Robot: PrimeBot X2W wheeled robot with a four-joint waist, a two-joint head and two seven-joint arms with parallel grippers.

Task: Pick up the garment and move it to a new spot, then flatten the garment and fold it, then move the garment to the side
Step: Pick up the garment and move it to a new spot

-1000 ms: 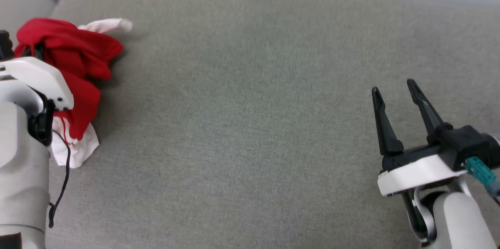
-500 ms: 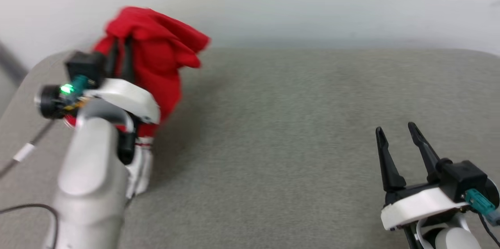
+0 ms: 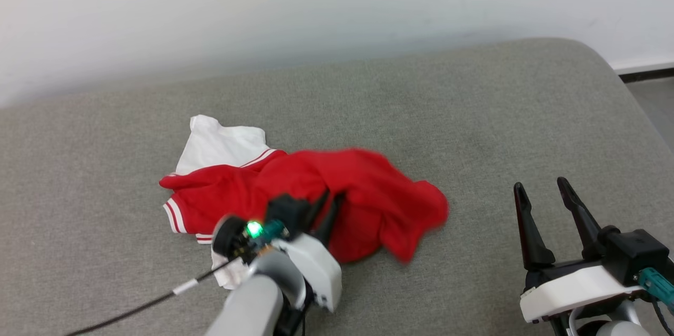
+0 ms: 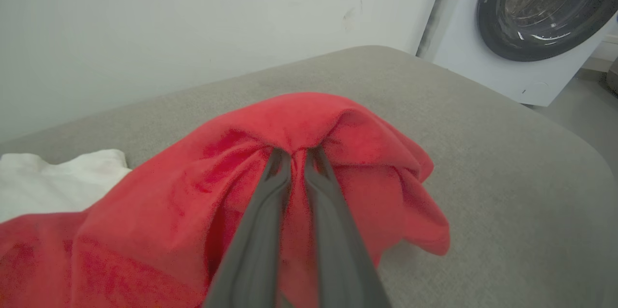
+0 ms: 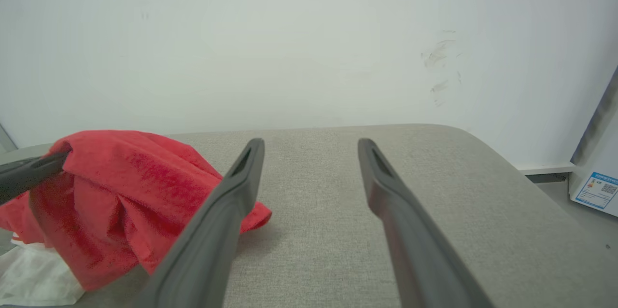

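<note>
Head view, garment: the garment lies bunched on the grey cushion, centre-left of frame. The red body is heaped, a white sleeve spreads toward the upper left, and striped trim shows at its left edge.
Head view, left gripper: the left gripper, lower centre, is clamped on a fold of the garment's red cloth.
Head view, right gripper: the right gripper stands at lower right with its fingers spread wide and nothing between them, well apart from the garment.
Head view, edges and room: the cushion's far edge meets the wall. Its rounded corner sits at upper right, with floor beyond. Bare cushion lies between the garment and the right gripper, and along the left side.
Left wrist view, grip: both fingers are pressed together with red cloth pinched at their tips, centre of frame. The white sleeve is at the left edge.
Left wrist view, edges: the cushion's rounded edge curves down the right side. A washing machine stands beyond it at upper right.
Right wrist view, room: the spread fingers frame bare cushion in the centre. The garment is at left, with the left gripper's finger entering it from the left edge.
Right wrist view, writing: a blue-and-white sticker with a QR code sits at lower right, its print too small to read. Scuff marks show on the wall at upper right.
</note>
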